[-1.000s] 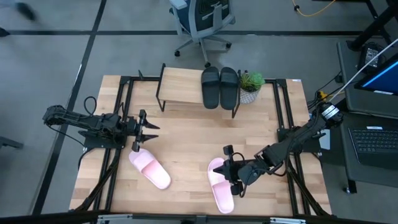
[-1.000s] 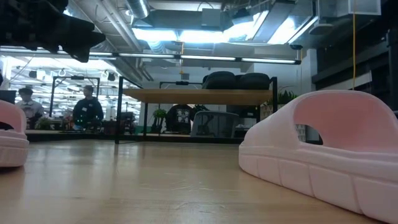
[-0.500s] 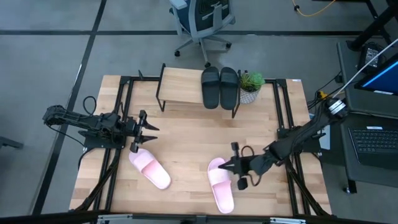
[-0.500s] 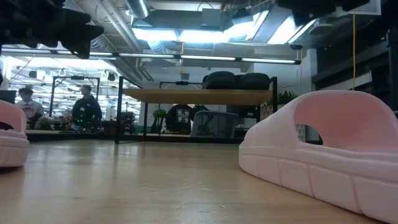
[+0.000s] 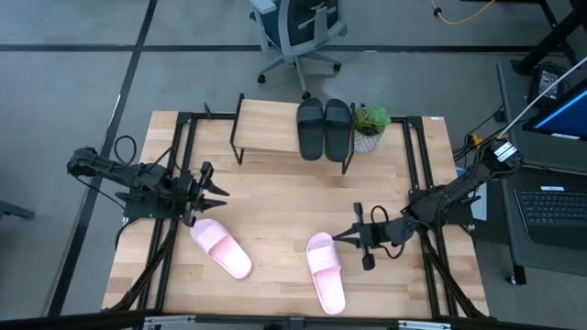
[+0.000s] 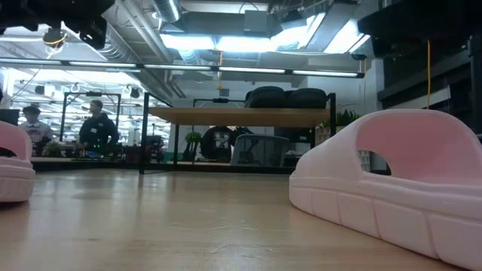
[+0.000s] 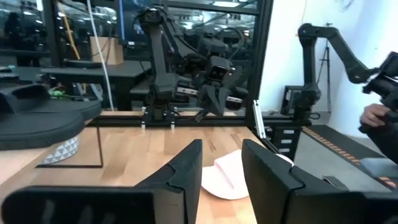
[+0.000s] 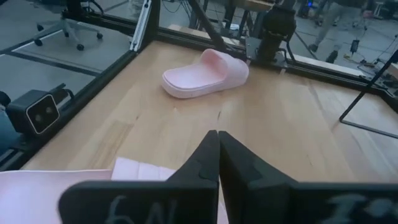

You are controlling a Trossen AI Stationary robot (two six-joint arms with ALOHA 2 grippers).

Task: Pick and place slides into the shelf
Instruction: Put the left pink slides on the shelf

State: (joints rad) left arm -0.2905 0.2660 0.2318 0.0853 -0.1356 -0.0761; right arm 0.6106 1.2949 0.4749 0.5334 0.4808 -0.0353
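Note:
Two black slides (image 5: 324, 128) stand side by side on the right end of the shelf (image 5: 271, 130), soles on its plank. Two pink slides lie soles down on the table: one at near left (image 5: 220, 249), one at near centre (image 5: 326, 273). My left gripper (image 5: 216, 189) is open and hovers just beyond the left pink slide, pointing right; its wrist view shows the centre pink slide (image 7: 231, 179) between the fingers. My right gripper (image 5: 337, 236) is shut and points left, held above the table just right of the centre slide's far end (image 8: 74, 186), touching nothing.
A small potted plant (image 5: 370, 127) stands at the shelf's right end. Black metal frame rails (image 5: 179, 165) run along both table sides. An office chair (image 5: 298, 32) stands beyond the far edge. The shelf's left half and the table's middle (image 5: 275, 202) hold nothing. People show in the room behind (image 6: 94, 132).
My right gripper has drawn back from over the centre pink slide, moving toward the table's right and far side; the slide lies where it was. My left gripper has shifted slightly toward the left edge.

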